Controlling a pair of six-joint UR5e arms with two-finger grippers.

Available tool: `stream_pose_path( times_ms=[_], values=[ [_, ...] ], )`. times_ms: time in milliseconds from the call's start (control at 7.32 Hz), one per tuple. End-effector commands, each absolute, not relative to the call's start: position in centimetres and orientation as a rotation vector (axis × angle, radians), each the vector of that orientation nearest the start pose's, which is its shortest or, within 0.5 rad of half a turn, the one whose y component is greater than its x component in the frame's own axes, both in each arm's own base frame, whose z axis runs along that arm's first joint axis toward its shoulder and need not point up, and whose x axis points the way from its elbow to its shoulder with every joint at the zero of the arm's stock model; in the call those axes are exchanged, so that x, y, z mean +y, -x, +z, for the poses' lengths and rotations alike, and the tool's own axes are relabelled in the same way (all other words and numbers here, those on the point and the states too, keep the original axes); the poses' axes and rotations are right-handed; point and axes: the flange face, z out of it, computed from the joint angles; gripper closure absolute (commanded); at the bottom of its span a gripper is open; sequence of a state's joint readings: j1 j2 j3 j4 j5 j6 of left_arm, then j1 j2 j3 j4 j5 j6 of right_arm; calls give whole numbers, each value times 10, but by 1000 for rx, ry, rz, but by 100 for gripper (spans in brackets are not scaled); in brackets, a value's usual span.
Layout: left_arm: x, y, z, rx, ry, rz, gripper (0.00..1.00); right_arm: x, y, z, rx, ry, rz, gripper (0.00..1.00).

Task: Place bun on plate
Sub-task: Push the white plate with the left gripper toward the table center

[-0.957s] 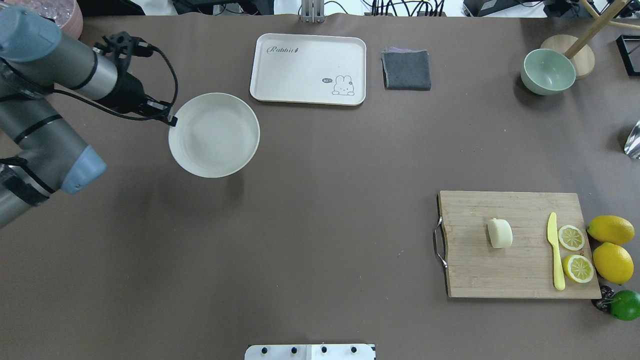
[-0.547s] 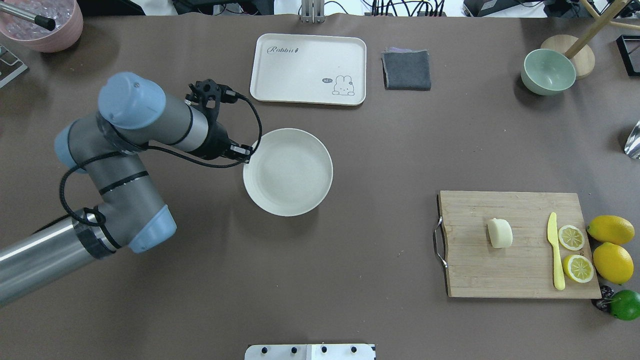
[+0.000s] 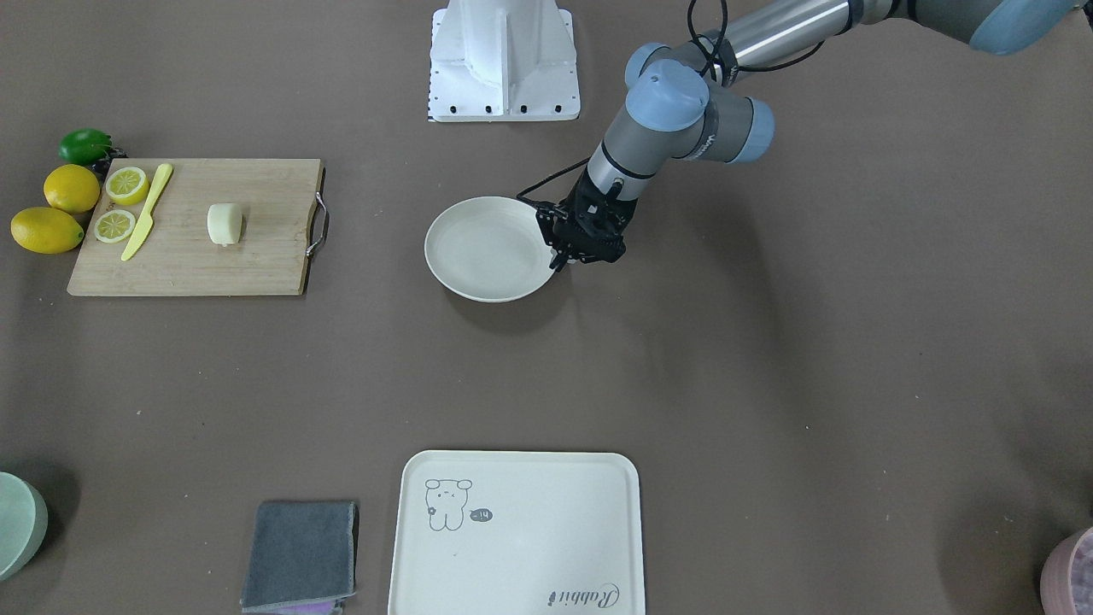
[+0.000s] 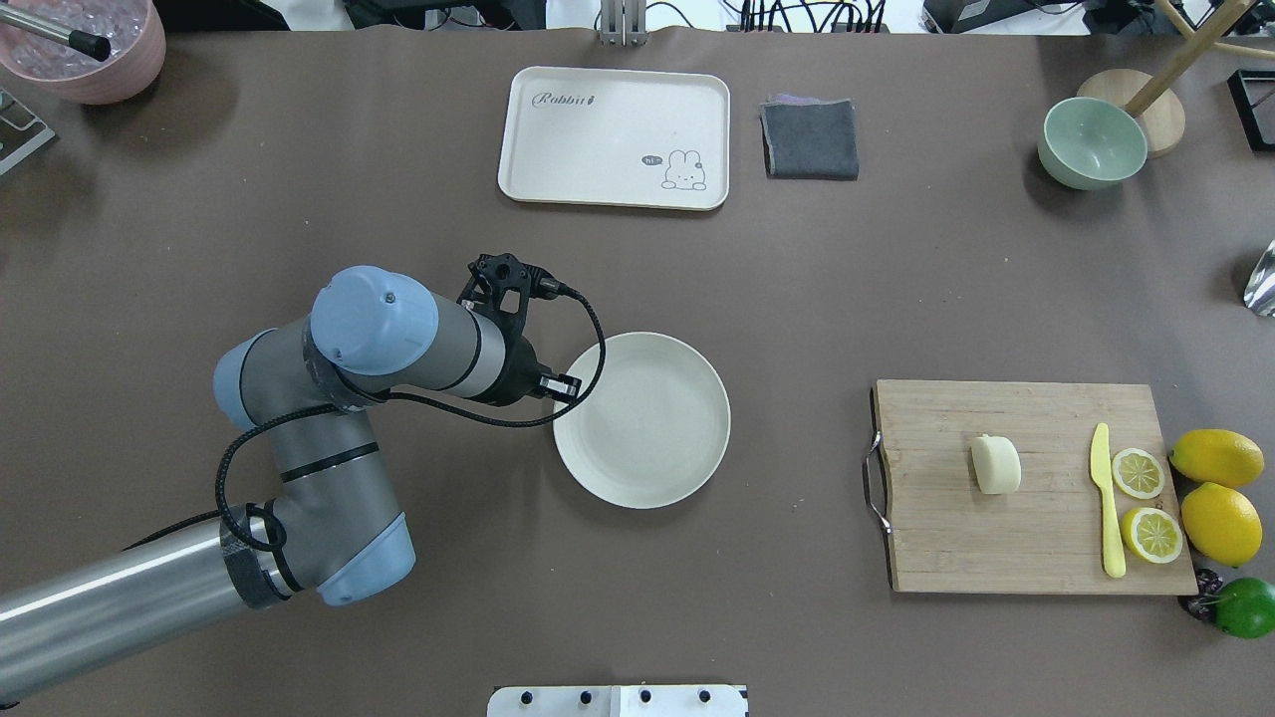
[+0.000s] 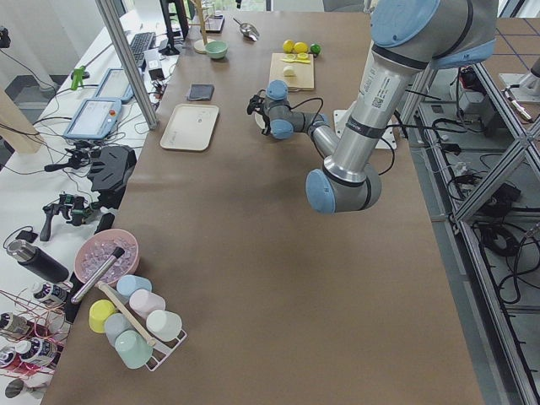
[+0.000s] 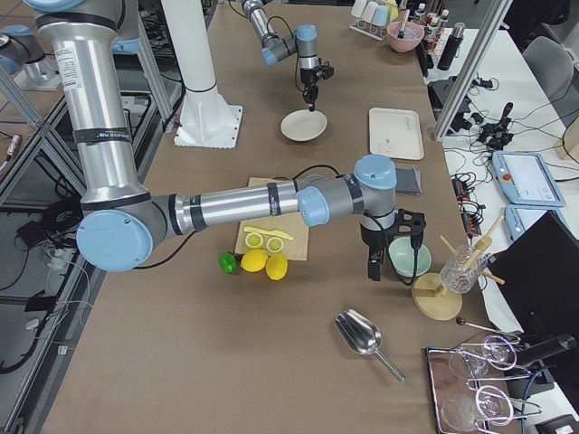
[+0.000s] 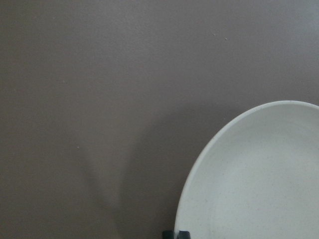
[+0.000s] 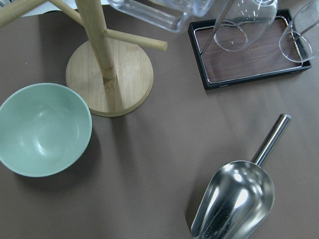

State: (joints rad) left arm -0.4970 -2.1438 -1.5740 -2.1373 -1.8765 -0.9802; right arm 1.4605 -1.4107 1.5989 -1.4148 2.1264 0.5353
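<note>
The bun (image 4: 996, 465) (image 3: 225, 224) lies on the wooden cutting board (image 4: 1036, 558) at the table's right, untouched. The round off-white plate (image 4: 641, 419) (image 3: 489, 248) is near the table's middle, its dish empty. My left gripper (image 4: 563, 388) (image 3: 559, 256) is shut on the plate's left rim; the left wrist view shows the plate (image 7: 259, 184) with the fingertips (image 7: 175, 234) at its edge. My right gripper (image 6: 372, 269) hangs beside the green bowl, far from the bun, and is wide open.
A cream tray (image 4: 615, 137) and a grey cloth (image 4: 810, 139) lie at the far edge. A green bowl (image 4: 1092, 142) and a wooden stand (image 8: 109, 74) sit far right. A yellow knife (image 4: 1106, 513), lemon halves (image 4: 1139, 473), lemons (image 4: 1217, 458) and a lime (image 4: 1245, 607) crowd the board's right side.
My left arm has carried the plate from the far left toward the table's middle and nearer the robot. The bun and the board have not moved.
</note>
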Motion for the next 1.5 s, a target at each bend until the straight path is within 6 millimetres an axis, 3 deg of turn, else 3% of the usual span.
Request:
stream_pose_path(
  times_ms=[0,137,273,547,683,820,1094,1230,1367],
  values=[
    [-422,-556,258,1101,-363,263,65,-581,-20,550,-638,-152,317,0],
    [-437,-545,263,1074,-419,317,50,-581,-20,550,-638,-152,317,0],
    [-445,-536,263,1070,-431,309,2,-583,-20,546,-639,-161,314,0],
    [-494,-479,255,1075,-441,252,2,-587,-15,525,-629,-204,303,0],
    [-525,-441,259,1069,-415,222,2,-597,-12,512,-639,-203,336,0],
    [-547,-406,270,1058,-433,242,2,-593,-4,503,-653,-207,320,0],
    [-595,-308,297,1039,-441,285,2,-586,43,483,-743,-165,275,0],
    [-603,-293,310,1011,-443,282,2,-577,79,460,-769,-158,260,0],
    [-607,-294,320,995,-430,280,2,-564,129,442,-785,-109,323,0]
  ],
)
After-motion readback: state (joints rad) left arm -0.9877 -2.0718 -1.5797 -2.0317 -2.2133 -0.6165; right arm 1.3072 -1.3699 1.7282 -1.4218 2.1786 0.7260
